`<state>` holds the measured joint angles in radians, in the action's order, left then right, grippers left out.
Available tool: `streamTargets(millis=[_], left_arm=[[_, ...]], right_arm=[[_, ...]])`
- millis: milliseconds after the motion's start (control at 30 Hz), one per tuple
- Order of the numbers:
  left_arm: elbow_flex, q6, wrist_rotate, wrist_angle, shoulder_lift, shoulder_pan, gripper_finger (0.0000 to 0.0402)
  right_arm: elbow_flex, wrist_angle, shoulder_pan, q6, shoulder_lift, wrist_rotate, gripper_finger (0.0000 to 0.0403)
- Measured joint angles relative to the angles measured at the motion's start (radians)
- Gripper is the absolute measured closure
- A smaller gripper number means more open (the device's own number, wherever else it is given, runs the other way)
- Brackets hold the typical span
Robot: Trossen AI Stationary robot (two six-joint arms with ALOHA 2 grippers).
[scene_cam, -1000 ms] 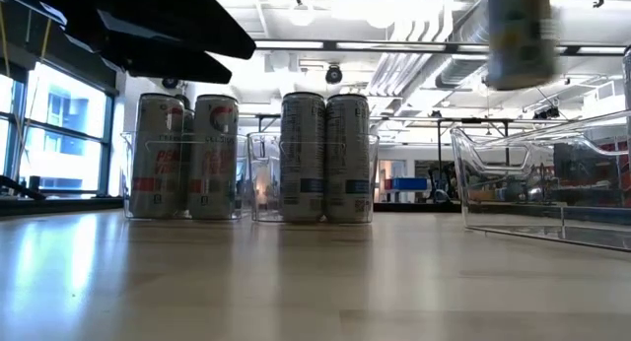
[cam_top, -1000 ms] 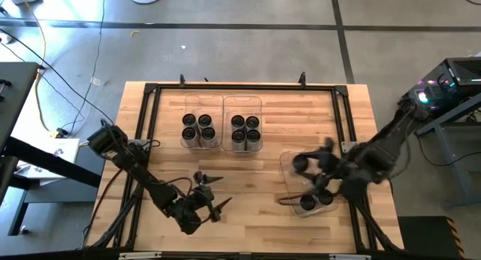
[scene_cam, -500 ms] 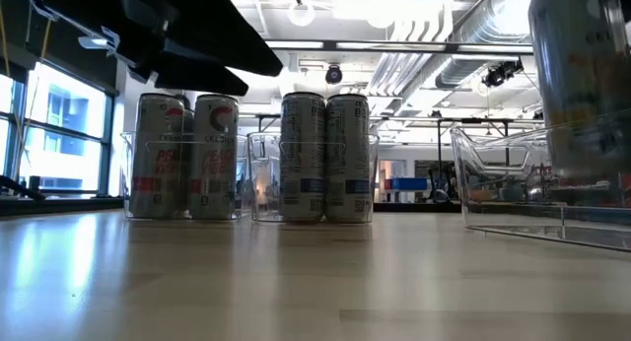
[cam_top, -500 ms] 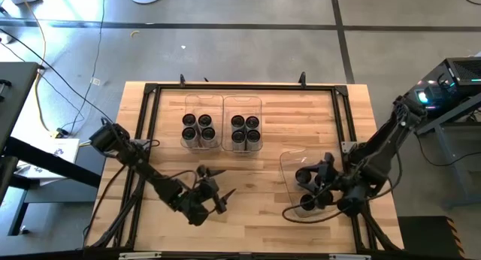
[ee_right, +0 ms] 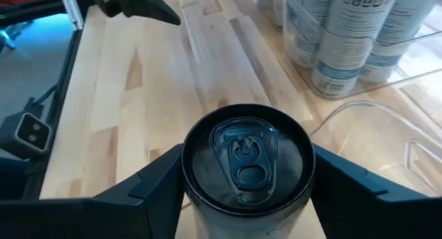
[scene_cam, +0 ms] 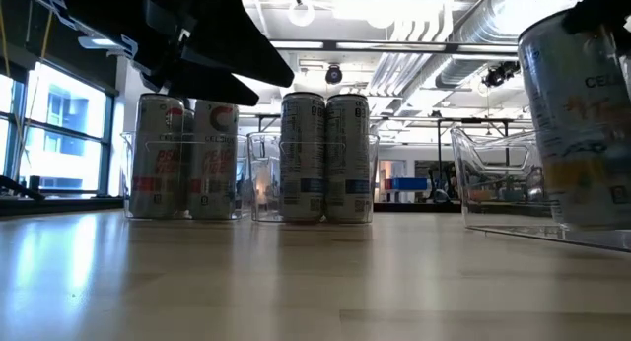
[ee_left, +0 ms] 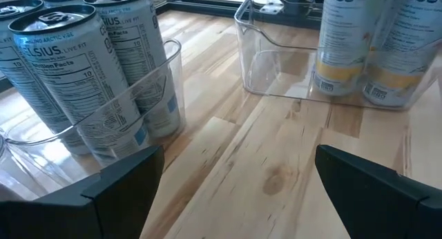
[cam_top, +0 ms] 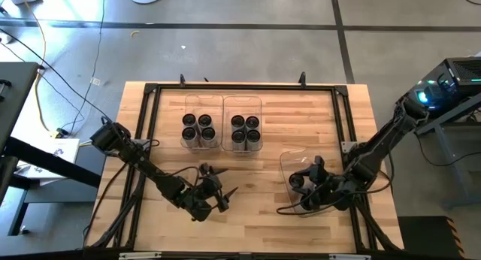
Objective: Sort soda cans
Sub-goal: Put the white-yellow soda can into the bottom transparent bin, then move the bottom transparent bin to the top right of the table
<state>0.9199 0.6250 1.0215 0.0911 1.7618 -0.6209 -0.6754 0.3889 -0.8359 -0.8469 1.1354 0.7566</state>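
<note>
Eight soda cans stand upright in two clear bins at the far middle, four in the left bin and four in the right one. A third clear bin sits near the right edge with a can standing in it. My right gripper is over that bin, shut on another soda can. My left gripper hovers open over bare wood near the front, with nothing between its fingers. My right gripper pinches the soda can by its opposite sides just under the top rim, one finger on each side. The fingers come in slanting down from the table's right. The can sits slightly tilted, its lower end inside the bin's walls; whether it touches the bin's floor I cannot tell.
A black metal frame runs round the table's working area. Bare wood lies between the two grippers and in front of the far bins. Cables trail beside the right bin.
My right gripper has come down with the can, from well above the right bin to inside its walls, tipping forward as it sank. My left gripper has drifted a little toward the table's right, staying open.
</note>
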Motion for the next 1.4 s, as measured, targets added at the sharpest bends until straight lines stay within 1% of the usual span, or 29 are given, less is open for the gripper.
streamTargets(millis=[133, 233, 333, 467, 667, 733, 800, 900, 1067, 1133, 1233, 1400], left_arm=[[0.000, 0.000, -0.001, 0.012, 0.000, 0.000, 0.0030], [0.000, 0.000, -0.002, 0.012, 0.000, 0.000, 0.0030], [0.000, 0.000, -0.002, 0.013, 0.000, 0.000, 0.0030], [0.000, 0.000, -0.002, 0.016, 0.000, 0.000, 0.0030], [0.000, 0.000, -0.002, 0.019, 0.000, 0.000, 0.0030], [0.000, 0.000, -0.002, 0.019, 0.000, 0.000, 0.0030], [0.000, 0.000, -0.002, 0.019, 0.000, 0.000, 0.0030], [0.000, 0.000, -0.002, 0.020, 0.000, 0.000, 0.0030], [0.000, 0.000, 0.008, 0.030, 0.000, 0.000, 0.0030], [0.000, 0.000, 0.012, 0.039, 0.000, 0.002, 0.0030], [0.000, 0.000, 0.012, 0.043, 0.000, 0.012, 0.0030], [0.000, 0.000, 0.013, 0.045, 0.000, 0.049, 0.0030]], right_arm=[[0.000, -0.005, 0.000, 0.002, -0.001, -0.030, 0.0115], [-0.015, 0.016, 0.000, 0.002, 0.000, -0.047, 0.0099], [-0.056, 0.069, -0.001, 0.014, 0.003, -0.070, 0.0095], [-0.136, 0.160, -0.001, 0.020, 0.002, -0.073, 0.0093], [-0.276, 0.238, -0.025, 0.110, 0.002, -0.071, 0.0092], [-0.332, 0.257, -0.046, 0.128, 0.002, -0.109, 0.0092], [-0.387, 0.266, -0.079, 0.126, 0.003, -0.171, 0.0091], [-0.430, 0.266, -0.146, 0.056, 0.004, -0.245, 0.0091], [-0.436, 0.304, -0.260, -0.176, 0.046, -0.301, 0.0091], [-0.436, 0.330, -0.293, -0.270, 0.088, -0.315, 0.0091], [-0.436, 0.358, -0.326, -0.375, 0.169, -0.365, 0.0093], [-0.443, 0.370, -0.339, -0.458, 0.309, -0.403, 0.0106]])
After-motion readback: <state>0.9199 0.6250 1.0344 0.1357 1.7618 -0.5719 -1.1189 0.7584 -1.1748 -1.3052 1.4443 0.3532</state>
